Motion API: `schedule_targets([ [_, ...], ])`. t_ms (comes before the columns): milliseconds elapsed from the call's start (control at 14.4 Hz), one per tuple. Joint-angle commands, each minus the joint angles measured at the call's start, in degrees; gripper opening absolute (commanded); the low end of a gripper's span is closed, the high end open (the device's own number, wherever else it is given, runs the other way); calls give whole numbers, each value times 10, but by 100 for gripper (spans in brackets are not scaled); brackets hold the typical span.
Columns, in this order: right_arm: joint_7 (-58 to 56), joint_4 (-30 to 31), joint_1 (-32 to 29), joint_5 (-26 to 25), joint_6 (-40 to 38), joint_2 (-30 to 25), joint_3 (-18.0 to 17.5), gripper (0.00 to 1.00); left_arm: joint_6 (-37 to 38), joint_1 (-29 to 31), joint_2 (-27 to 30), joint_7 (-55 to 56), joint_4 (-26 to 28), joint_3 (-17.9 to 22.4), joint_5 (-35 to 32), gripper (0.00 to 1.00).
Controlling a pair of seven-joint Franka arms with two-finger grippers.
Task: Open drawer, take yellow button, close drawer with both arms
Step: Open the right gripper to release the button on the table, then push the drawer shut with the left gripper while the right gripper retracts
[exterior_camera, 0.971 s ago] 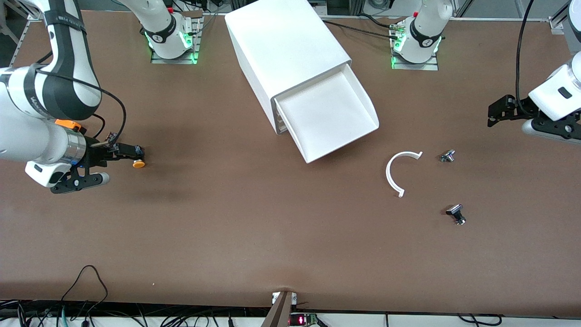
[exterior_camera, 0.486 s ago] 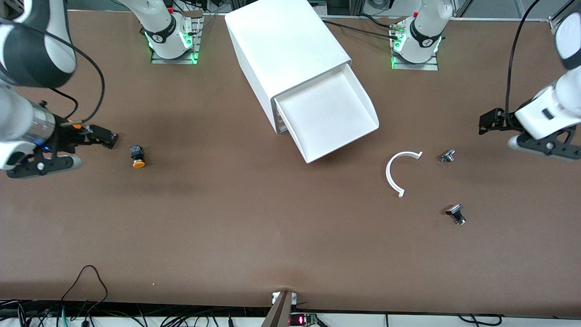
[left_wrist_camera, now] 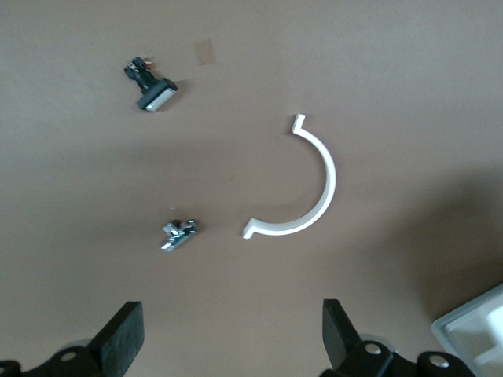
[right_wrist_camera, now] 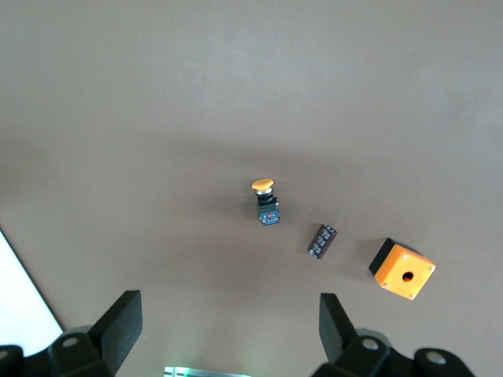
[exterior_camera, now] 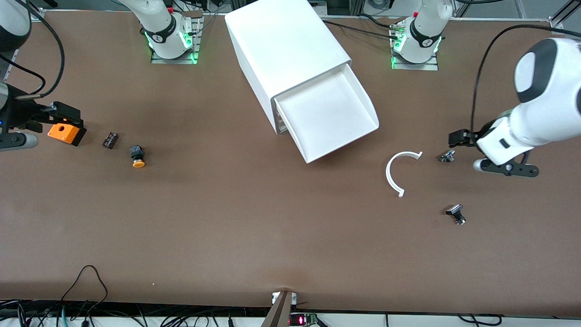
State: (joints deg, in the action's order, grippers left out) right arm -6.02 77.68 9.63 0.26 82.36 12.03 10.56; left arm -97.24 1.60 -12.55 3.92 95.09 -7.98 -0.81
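The drawer (exterior_camera: pixel 329 116) stands pulled out of the white cabinet (exterior_camera: pixel 286 45), and only its white floor shows inside. The button (exterior_camera: pixel 137 157) (right_wrist_camera: pixel 267 203), orange cap and black body, lies on its side on the table toward the right arm's end. My right gripper (exterior_camera: pixel 67 117) (right_wrist_camera: pixel 228 323) hangs open above the table past the orange cube, apart from the button, nothing between its fingers. Toward the left arm's end, my left gripper (exterior_camera: pixel 456 137) (left_wrist_camera: pixel 232 334) is open and holds nothing, beside a small metal part (exterior_camera: pixel 447 156).
An orange cube with a hole (exterior_camera: pixel 63 132) (right_wrist_camera: pixel 402 269) and a dark ribbed block (exterior_camera: pixel 110 140) (right_wrist_camera: pixel 322 240) lie beside the button. A white C-shaped piece (exterior_camera: pixel 396 171) (left_wrist_camera: pixel 302 184), the small metal part (left_wrist_camera: pixel 178 234) and a black capped part (exterior_camera: pixel 455 213) (left_wrist_camera: pixel 152 85) lie toward the left arm's end.
The right gripper has drawn back from the button toward its end of the table, uncovering the cube and ribbed block. The left gripper has swung in toward the small metal part.
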Motion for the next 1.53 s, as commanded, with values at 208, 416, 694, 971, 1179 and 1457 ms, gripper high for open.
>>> schedule_targets([
  [208, 40, -5, -4, 4, 0, -3, -2, 100, -108, -20, 1, 193, 83, -71, 9, 100],
  [416, 33, -5, -4, 8, 9, -3, -2, 100, -171, -61, 2, 296, 131, -76, 9, 100],
  [694, 26, 19, -5, 2, 37, -19, 8, 100, -190, -65, 2, 378, 156, -127, 9, 100],
  [971, 26, 104, -5, 2, 87, -72, 11, 100, -189, -66, 5, 383, 167, -162, 35, 100],
  [1179, 26, 100, -5, 3, 89, -69, 12, 100, -190, -67, 6, 382, 179, -165, 91, 100],
  [1457, 37, 99, -1, 2, 104, -68, 9, 100, -189, -67, 7, 384, 199, -207, 98, 100],
])
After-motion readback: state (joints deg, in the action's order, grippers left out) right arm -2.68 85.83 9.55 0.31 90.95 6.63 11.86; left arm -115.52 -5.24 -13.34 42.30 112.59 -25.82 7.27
